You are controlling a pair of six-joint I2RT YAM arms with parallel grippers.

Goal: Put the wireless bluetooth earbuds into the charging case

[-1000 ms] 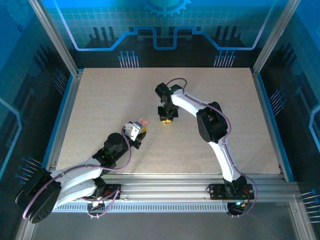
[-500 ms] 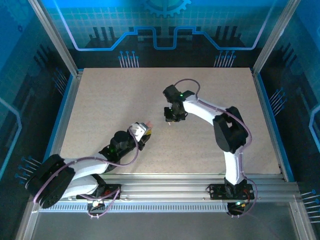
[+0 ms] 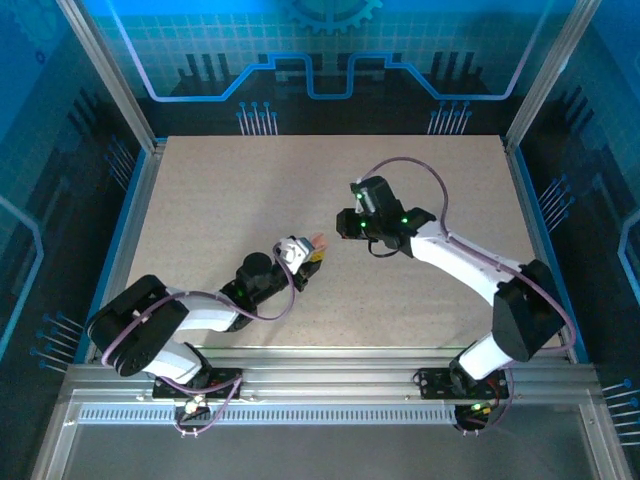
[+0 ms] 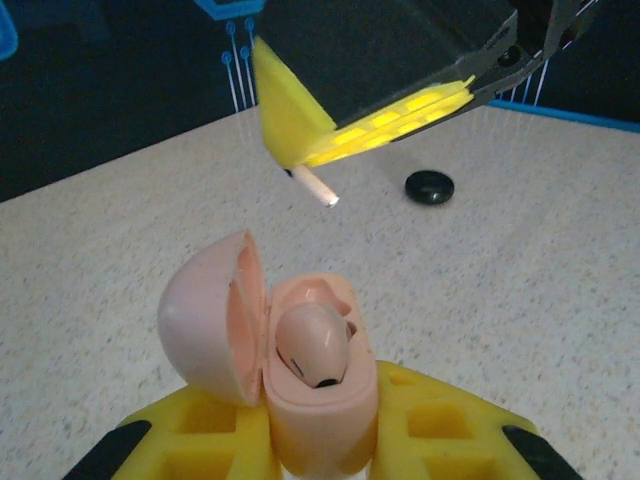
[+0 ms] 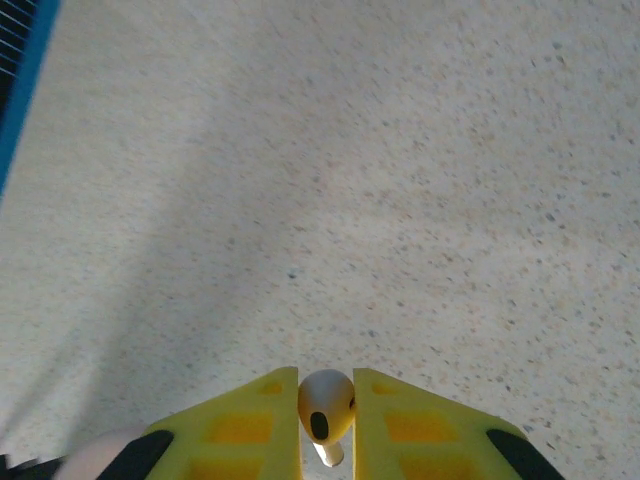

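Pale pink-white wireless earbud, stem out, pinched in right gripper near open pink plastic charging case; left gripper clamps case, presumably presenting the socket beside seated earbud.

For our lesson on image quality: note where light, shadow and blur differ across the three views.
Top external: blue glow on the back wall, speckled beige tabletop evenly lit. Left wrist: open pink clamshell case sharp, background beyond the tabletop dark. Right wrist: pale white earbud in focus, broad soft shadow across the tabletop's left.
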